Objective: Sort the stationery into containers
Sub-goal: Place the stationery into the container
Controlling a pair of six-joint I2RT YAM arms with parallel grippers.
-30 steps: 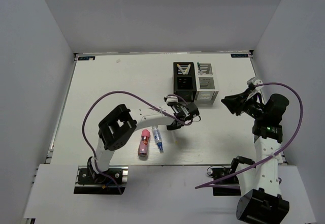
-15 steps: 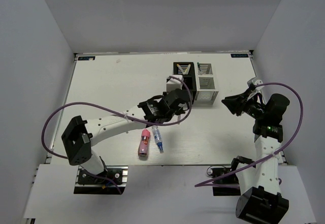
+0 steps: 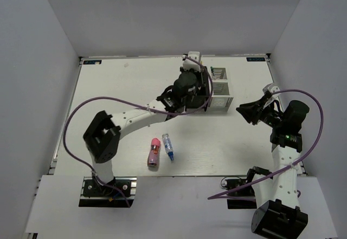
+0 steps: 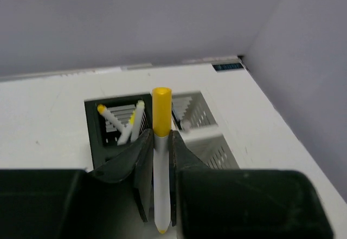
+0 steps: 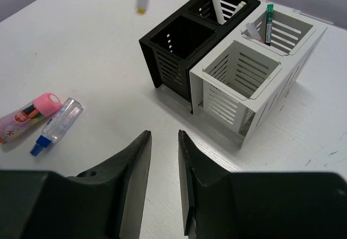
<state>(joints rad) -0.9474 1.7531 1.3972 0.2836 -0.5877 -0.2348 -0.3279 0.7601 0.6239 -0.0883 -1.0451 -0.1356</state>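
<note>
My left hand [image 4: 161, 149] clamps a pen [image 4: 161, 114] above the black box [image 4: 93, 136]. My right hand [image 5: 164, 139], near that box, is slightly open and empty.

Bright even light, soft faint shadows

Yellow-capped white pen [image 4: 161, 168], black box [image 5: 165, 68]

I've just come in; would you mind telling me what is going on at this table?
The left gripper is shut on a yellow-capped pen, holding it in the air by the black organiser box, whose back compartment already has pens in it. The right gripper hangs open and empty, facing the white box. A pink tube and a blue-tipped tube lie on the table, not yet sorted.
</note>
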